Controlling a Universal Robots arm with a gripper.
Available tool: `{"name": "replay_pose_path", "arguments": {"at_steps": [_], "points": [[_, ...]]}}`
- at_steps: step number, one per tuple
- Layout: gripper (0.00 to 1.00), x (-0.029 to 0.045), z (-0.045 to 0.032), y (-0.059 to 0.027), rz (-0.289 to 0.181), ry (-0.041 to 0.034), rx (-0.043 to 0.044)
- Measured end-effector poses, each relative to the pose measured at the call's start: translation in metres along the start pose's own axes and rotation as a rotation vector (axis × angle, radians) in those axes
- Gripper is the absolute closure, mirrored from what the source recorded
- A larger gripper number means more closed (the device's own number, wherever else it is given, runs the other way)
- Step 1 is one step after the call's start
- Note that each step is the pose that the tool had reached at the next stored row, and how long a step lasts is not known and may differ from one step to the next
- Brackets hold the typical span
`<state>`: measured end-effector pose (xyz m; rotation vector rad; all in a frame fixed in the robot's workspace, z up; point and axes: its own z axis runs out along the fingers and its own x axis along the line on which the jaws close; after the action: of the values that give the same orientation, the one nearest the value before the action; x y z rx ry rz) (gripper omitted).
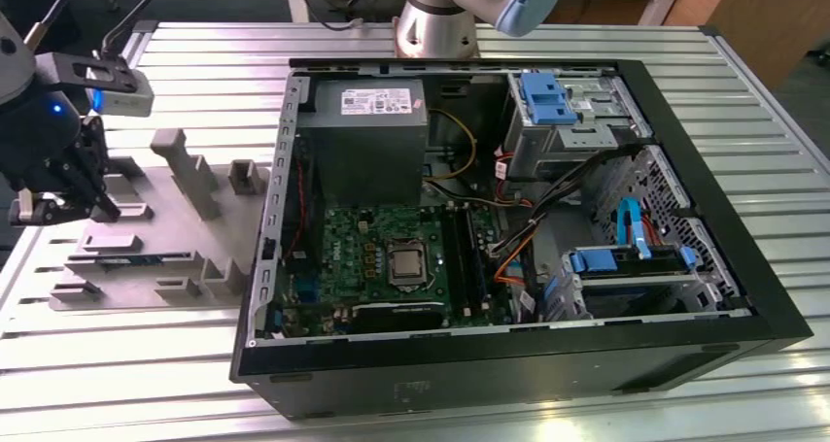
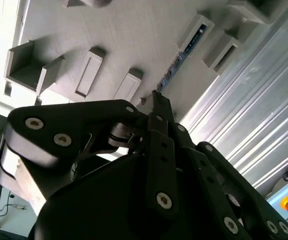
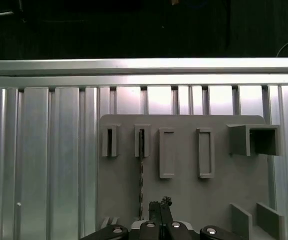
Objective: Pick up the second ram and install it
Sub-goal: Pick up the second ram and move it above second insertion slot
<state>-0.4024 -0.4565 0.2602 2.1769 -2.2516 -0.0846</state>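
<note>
The second ram (image 1: 138, 259) is a thin blue-green stick standing on edge in slotted holders of the grey fixture plate (image 1: 150, 199), on the exterior view's left. It shows as a narrow strip in both wrist views (image 2: 179, 61) (image 3: 142, 172). My gripper (image 1: 50, 201) hangs above the plate's left end, apart from the ram. Its fingertips (image 2: 158, 100) are shut together with nothing between them, a short way off the near end of the stick (image 3: 160, 204). The green motherboard (image 1: 383, 253) with its black slot rails (image 1: 469, 262) lies inside the open case.
The open black computer case (image 1: 519, 364) takes up the middle and right of the ribbed metal table (image 1: 155, 364). Inside are a grey power supply (image 1: 367, 131), cables and blue drive brackets (image 1: 609, 262). The fixture plate carries several raised grey blocks (image 1: 194, 175). The arm's base (image 1: 434, 24) stands behind the case.
</note>
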Motion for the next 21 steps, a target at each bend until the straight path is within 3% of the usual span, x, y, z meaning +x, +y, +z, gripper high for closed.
{"name": "replay_pose_path", "arguments": {"at_steps": [7,13,21], "points": [[0.89,0.0078,0.0097,0.0077,0.0,0.0,0.0],[0.89,0.0164,0.0201,0.0071,0.0,0.0,0.0],[0.89,0.0214,0.0344,0.0065,0.0,0.0,-0.0003]]}}
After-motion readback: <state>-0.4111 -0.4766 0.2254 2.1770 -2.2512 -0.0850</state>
